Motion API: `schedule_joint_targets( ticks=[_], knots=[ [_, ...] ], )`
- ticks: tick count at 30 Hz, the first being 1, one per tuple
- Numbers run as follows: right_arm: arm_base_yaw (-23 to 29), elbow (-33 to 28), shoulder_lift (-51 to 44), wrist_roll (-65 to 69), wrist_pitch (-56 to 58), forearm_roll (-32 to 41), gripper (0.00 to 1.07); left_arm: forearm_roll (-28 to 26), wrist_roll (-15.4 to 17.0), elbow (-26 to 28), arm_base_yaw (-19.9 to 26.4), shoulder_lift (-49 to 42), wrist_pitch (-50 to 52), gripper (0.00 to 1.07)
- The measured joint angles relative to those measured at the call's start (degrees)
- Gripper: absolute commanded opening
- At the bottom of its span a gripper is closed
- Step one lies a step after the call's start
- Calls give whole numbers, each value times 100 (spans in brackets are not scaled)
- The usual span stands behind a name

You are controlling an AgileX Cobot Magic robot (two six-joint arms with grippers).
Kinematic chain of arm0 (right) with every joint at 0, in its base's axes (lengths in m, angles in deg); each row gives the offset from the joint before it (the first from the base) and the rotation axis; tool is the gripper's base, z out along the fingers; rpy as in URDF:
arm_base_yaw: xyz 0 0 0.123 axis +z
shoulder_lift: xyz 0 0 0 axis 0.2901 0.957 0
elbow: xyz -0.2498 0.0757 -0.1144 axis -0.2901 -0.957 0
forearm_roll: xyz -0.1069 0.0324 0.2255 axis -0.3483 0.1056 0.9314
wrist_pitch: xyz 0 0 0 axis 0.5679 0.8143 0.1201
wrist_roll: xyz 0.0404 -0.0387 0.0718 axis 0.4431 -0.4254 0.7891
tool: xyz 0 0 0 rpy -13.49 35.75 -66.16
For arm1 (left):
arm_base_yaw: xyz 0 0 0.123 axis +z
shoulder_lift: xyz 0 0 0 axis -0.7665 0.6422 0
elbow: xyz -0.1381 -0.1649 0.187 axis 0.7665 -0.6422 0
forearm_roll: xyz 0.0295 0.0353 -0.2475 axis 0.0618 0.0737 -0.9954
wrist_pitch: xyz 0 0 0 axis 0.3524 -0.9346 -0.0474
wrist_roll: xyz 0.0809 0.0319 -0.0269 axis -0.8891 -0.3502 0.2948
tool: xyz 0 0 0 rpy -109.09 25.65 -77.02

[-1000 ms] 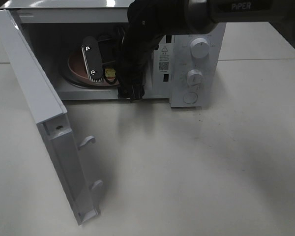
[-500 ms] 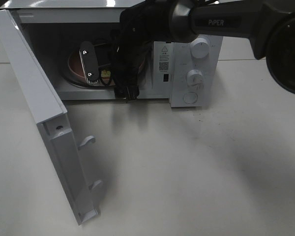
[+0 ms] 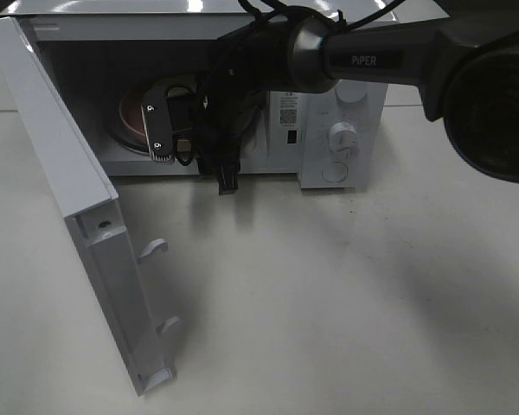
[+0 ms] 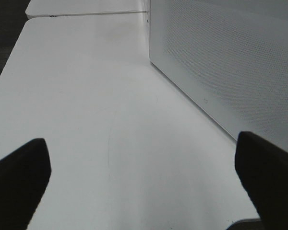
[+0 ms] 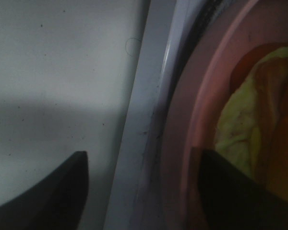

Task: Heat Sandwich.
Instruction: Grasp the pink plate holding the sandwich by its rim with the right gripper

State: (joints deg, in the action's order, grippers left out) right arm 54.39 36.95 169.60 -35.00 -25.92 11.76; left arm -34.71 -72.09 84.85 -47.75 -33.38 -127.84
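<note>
The sandwich (image 5: 259, 110), orange-brown crust with a pale yellow-green filling, lies on a round pink plate (image 5: 182, 143) inside the open microwave (image 3: 346, 95). From the high camera only the plate's left part (image 3: 130, 117) shows, and the sandwich is hidden behind my right gripper (image 3: 169, 130). That gripper (image 5: 141, 158) hangs open at the oven's mouth. One finger is over the plate, the other outside the rim above the white sill (image 5: 144, 120), gripping nothing. Beside the microwave's perforated side wall (image 4: 221, 57), my left gripper (image 4: 144, 191) is wide open and empty above the table.
The microwave door (image 3: 60, 173) stands swung out toward the front left, its latch hooks (image 3: 153, 249) facing the table. The control panel carries a dial (image 3: 342, 136). The black right arm (image 3: 363, 56) crosses above the oven.
My right gripper has turned and drawn toward the oven's front edge, and its jaws have narrowed. The arm has swung lower across the view. The left gripper has not moved.
</note>
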Motion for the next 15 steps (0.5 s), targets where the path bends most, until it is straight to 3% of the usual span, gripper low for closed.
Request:
schedule_joint_targets(
  ticks=[1, 2, 4, 15],
  knots=[
    [-29, 0, 0, 69, 0, 11, 35, 0, 0, 0, 0, 0, 0, 103],
    [-34, 0, 0, 120, -29, 6, 17, 0, 0, 0, 0, 0, 0, 103],
    [-46, 17, -6, 183, -63, 6, 0, 0, 0, 0, 0, 0, 0, 103],
    [-63, 40, -17, 178, -34, -69, 0, 0, 0, 0, 0, 0, 0, 103]
  ],
)
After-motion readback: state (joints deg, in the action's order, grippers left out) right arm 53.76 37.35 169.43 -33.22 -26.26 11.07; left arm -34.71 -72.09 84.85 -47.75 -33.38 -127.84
